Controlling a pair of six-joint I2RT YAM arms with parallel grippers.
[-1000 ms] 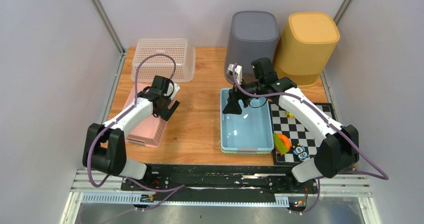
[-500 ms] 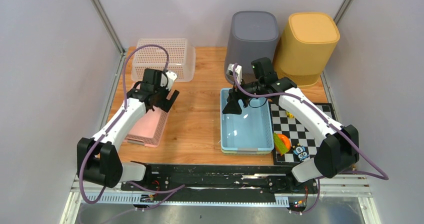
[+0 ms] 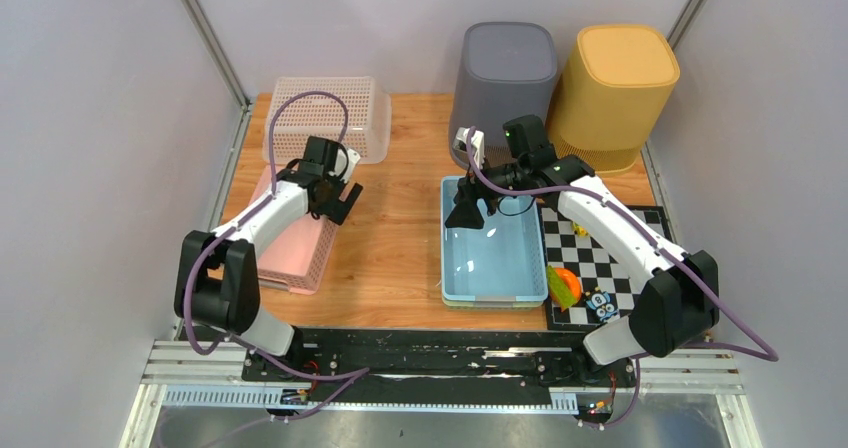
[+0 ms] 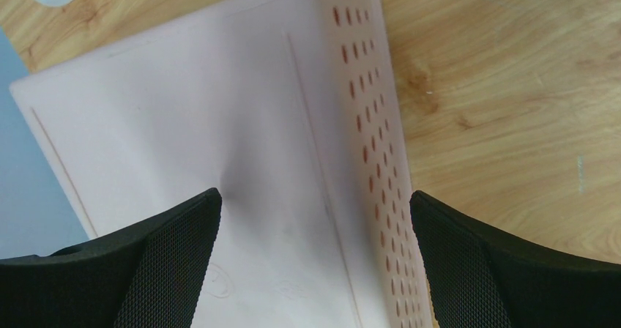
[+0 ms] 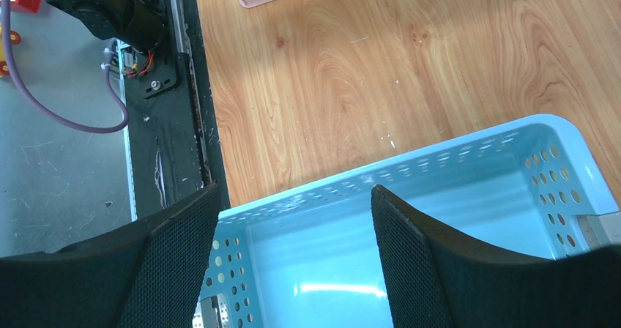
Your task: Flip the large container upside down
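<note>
Gaping wide, L claw point(image 4: 313, 196) above pink basket point(image 4: 220, 108), empty.

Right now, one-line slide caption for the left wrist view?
Open left fingers frame the pink basket's perforated wall, wood table alongside.

overhead rear view, wrist views close, sharing table point(image 3: 400, 253)

I'm in a robotics lab cell: a wooden tabletop point(image 3: 400, 238) boxed in on three sides by plain grey panels point(image 3: 100, 118), aluminium struts point(image 3: 205, 33) rising at its far corners, and a black mounting rail point(image 3: 420, 346) bolted along its near edge.
</note>
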